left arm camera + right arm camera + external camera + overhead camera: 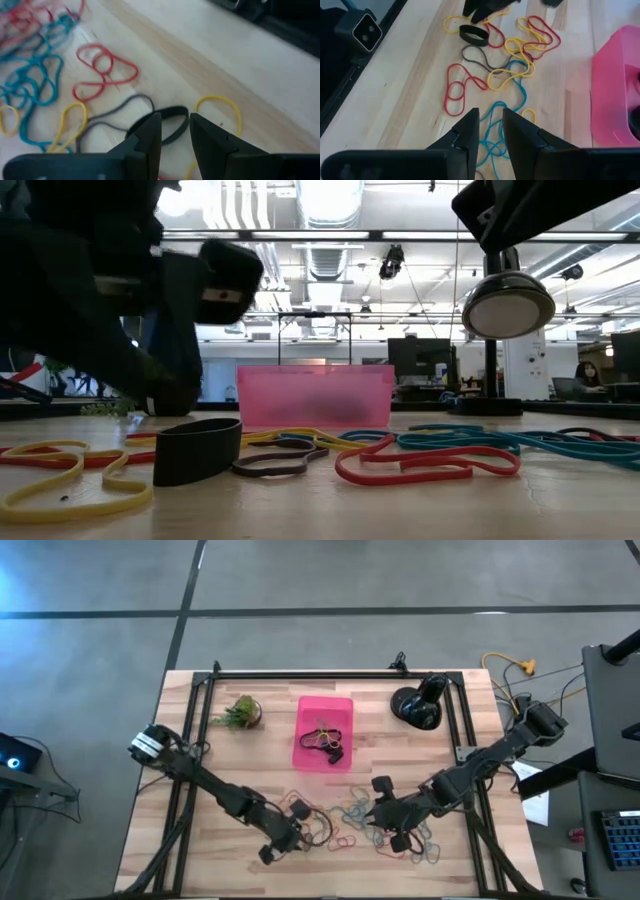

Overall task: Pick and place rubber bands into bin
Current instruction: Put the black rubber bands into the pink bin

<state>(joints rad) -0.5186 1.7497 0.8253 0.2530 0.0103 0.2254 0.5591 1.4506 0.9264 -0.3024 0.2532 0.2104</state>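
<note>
While both claws hover with fingers slightly apart, the left gripper (175, 132) sits just above a wide black band (167, 125); the right gripper (490, 127) above thin blue loops (495, 125).

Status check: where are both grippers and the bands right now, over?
Left gripper open over black band. Right gripper open above blue band. Bin holds a few bands. Nothing blocking.

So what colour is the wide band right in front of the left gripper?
Black band, clearest in the left wrist view.
</note>
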